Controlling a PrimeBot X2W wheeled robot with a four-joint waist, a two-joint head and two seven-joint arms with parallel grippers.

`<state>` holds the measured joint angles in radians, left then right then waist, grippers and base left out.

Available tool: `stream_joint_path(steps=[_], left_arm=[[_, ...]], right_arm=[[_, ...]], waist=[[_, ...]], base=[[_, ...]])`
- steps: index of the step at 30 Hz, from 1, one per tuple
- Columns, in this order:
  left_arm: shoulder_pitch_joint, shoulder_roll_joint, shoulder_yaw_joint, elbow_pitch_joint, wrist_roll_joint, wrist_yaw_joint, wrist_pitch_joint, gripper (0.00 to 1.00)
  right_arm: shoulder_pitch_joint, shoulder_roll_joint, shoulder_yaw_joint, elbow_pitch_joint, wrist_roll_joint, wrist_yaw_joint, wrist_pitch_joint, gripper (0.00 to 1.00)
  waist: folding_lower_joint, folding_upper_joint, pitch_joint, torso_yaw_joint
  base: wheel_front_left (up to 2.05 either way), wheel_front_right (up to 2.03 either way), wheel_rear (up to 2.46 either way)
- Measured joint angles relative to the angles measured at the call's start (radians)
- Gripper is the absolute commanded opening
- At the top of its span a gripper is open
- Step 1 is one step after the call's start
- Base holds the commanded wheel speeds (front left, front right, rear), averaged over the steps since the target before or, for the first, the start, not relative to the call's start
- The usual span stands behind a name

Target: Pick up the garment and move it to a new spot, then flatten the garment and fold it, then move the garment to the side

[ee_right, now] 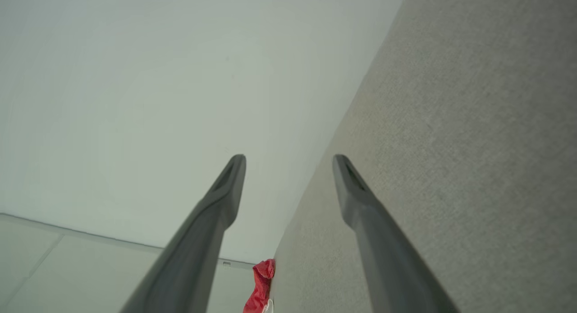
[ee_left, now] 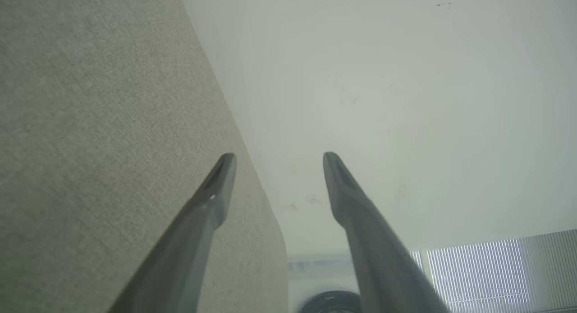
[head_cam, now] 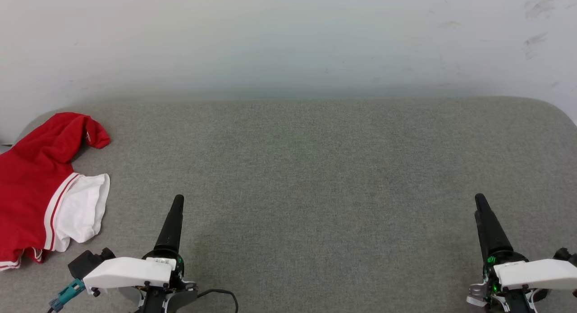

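Note:
The garment (head_cam: 34, 186), red with a white sleeve and red-and-white striped trim, lies crumpled at the far left of the grey surface, partly past the head view's left edge; its lettering is hidden. A red sliver of the garment (ee_right: 260, 286) also shows low in the right wrist view. My left gripper (head_cam: 178, 200) hovers at the lower left, to the right of the sleeve and apart from it; in the left wrist view its fingers (ee_left: 216, 186) stand spread, so it is open and empty. My right gripper (head_cam: 480, 200) at the lower right is open too, its fingers (ee_right: 230, 186) holding nothing.
The grey fabric-covered surface (head_cam: 315, 168) spans the head view, with rounded far corners, and meets a white wall (head_cam: 288, 38) behind. A cable and a teal connector (head_cam: 67, 295) hang by the left wrist. A ribbed white panel (ee_left: 487, 272) shows beyond the surface's end.

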<state>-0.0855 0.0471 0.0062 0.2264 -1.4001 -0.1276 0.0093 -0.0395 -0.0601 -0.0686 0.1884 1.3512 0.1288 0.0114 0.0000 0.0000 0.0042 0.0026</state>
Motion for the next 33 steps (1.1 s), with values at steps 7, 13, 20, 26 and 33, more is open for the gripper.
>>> stream_joint_path(steps=[7, 13, 20, 26, 33], left_arm=[[0.0, 0.0, -0.007, -0.027, 0.148, 0.0, -0.027, 1.0], [0.0, 0.001, -0.025, -0.037, 0.281, 0.0, -0.049, 1.0], [0.0, 0.001, -0.039, -0.047, 0.428, 0.0, -0.074, 1.0], [-0.002, 0.001, -0.052, -0.056, 0.557, 0.003, -0.093, 1.0], [-0.004, 0.003, -0.066, -0.063, 0.697, 0.009, -0.113, 1.0]], right_arm=[[0.004, 0.002, 0.004, -0.037, -0.178, 0.0, -0.028, 1.0], [0.011, 0.003, 0.008, -0.065, -0.334, 0.0, -0.048, 1.0], [0.02, 0.003, 0.015, -0.094, -0.494, 0.0, -0.068, 1.0], [0.022, 0.003, 0.022, -0.122, -0.606, 0.0, -0.068, 1.0], [0.025, 0.003, 0.03, -0.151, -0.714, 0.0, -0.057, 1.0]], waist=[[0.0, 0.0, 0.0, 0.002], [0.0, 0.0, 0.0, 0.004], [0.0, 0.0, 0.0, 0.007], [0.0, 0.0, 0.0, 0.008], [0.0, 0.0, 0.002, 0.011]], base=[[0.0, 0.0, 0.0], [0.0, 0.0, 0.0], [0.0, 0.0, 0.0], [0.0, 0.0, 0.0], [0.0, 0.0, 0.0]])
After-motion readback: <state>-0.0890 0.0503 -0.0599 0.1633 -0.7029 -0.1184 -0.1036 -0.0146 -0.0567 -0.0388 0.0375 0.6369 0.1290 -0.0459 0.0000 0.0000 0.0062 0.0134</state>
